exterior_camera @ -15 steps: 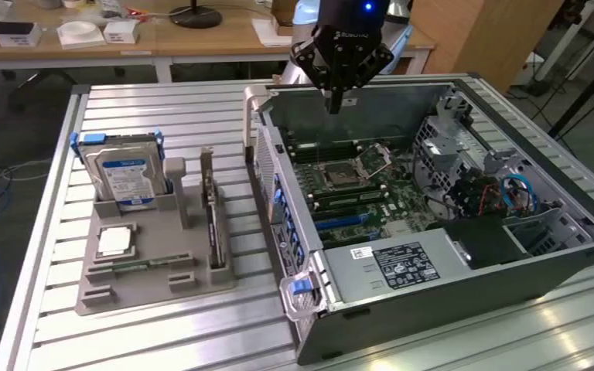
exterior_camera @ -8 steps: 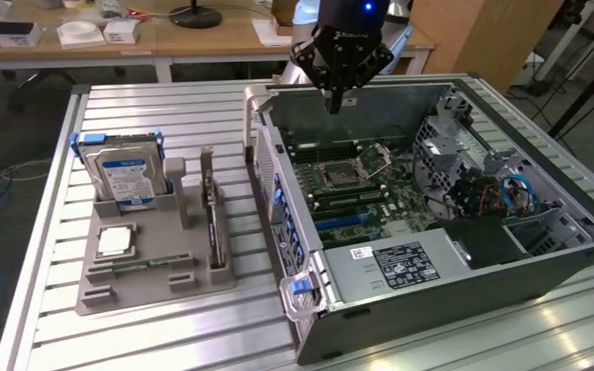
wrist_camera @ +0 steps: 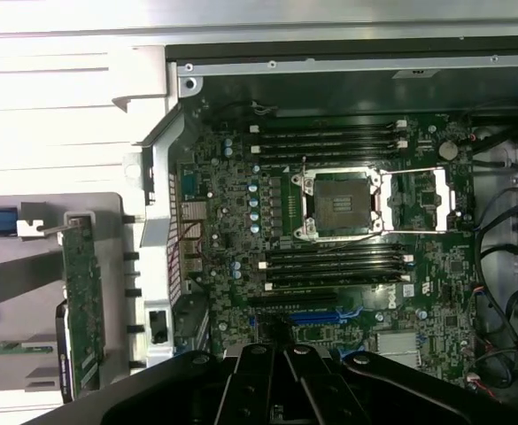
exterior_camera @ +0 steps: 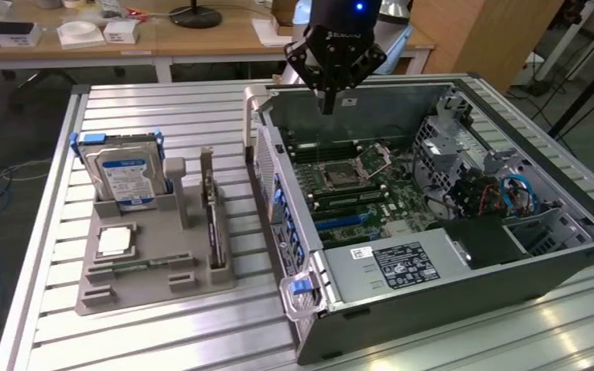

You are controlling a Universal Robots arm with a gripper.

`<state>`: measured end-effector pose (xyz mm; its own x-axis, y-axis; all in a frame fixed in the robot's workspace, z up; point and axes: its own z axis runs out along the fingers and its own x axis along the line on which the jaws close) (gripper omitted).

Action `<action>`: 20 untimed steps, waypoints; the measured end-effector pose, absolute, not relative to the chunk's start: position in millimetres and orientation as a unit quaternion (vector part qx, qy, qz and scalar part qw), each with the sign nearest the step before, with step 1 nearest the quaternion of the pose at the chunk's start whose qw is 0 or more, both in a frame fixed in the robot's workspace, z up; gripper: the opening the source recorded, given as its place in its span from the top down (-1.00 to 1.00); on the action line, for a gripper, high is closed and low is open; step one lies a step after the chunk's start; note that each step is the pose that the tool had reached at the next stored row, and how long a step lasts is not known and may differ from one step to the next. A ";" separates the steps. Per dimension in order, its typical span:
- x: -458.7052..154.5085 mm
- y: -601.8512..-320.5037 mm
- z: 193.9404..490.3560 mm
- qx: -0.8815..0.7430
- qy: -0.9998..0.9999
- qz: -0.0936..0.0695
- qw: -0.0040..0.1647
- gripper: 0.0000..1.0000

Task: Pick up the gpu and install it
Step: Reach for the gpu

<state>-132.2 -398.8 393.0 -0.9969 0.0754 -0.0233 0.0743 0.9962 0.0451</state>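
1. Far left: a drive (exterior_camera: 127,176) stands in the grey holder (exterior_camera: 111,297).
2. Just right of the drive, the gpu (exterior_camera: 211,212) stands on edge in that holder, untouched; pick-up is not yet done.
3. Right: the gripper (exterior_camera: 327,107) hangs over the far side of the open case (exterior_camera: 544,267), fingers pressed together, seemingly holding nothing. Installing is not yet done.

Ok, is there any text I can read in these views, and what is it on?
Nothing reads clearly.
On the gripper: pale lettering, too blurred.
On the power supply label: white print, too small.
On the hard drive: printed sticker, too small.
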 end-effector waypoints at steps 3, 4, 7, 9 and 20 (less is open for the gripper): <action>-136.6 -398.9 392.9 0.037 0.999 0.022 0.013 0.79; -150.3 -398.9 392.6 0.037 0.999 0.022 0.013 0.79; -155.7 -398.9 392.5 0.037 0.999 0.022 0.012 0.79; -160.3 -398.9 392.4 0.037 0.999 0.022 0.012 0.79; -184.2 -398.8 392.0 0.037 0.999 0.022 0.012 0.79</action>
